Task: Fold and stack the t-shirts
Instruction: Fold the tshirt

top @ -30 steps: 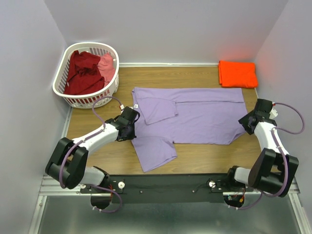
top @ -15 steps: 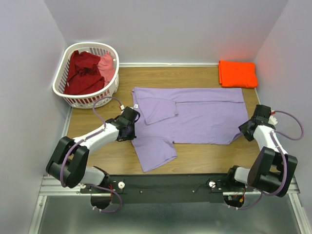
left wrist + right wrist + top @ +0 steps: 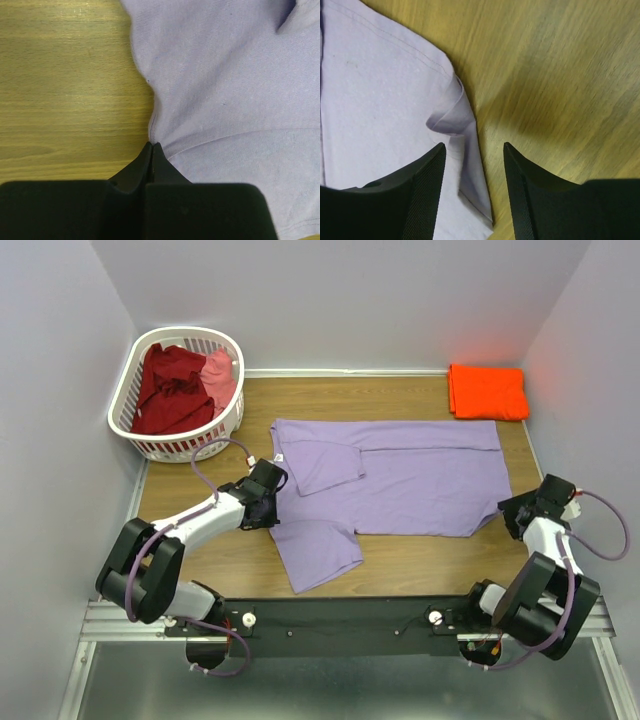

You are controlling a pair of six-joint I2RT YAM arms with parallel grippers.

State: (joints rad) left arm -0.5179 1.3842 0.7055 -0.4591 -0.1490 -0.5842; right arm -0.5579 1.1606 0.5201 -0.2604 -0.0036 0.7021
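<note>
Robot test cell, lab setting. Wooden tabletop (image 3: 420, 562) boxed in by plain pale walls (image 3: 350, 300). Arms mounted on a metal rail (image 3: 105, 618) along the near edge.

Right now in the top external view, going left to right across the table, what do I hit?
white laundry basket → left fingers, shut on the shirt's shoulder → lavender t-shirt → right fingers, open at its corner. The orange t-shirt is left out because it overlaps the last two sideways.
</note>
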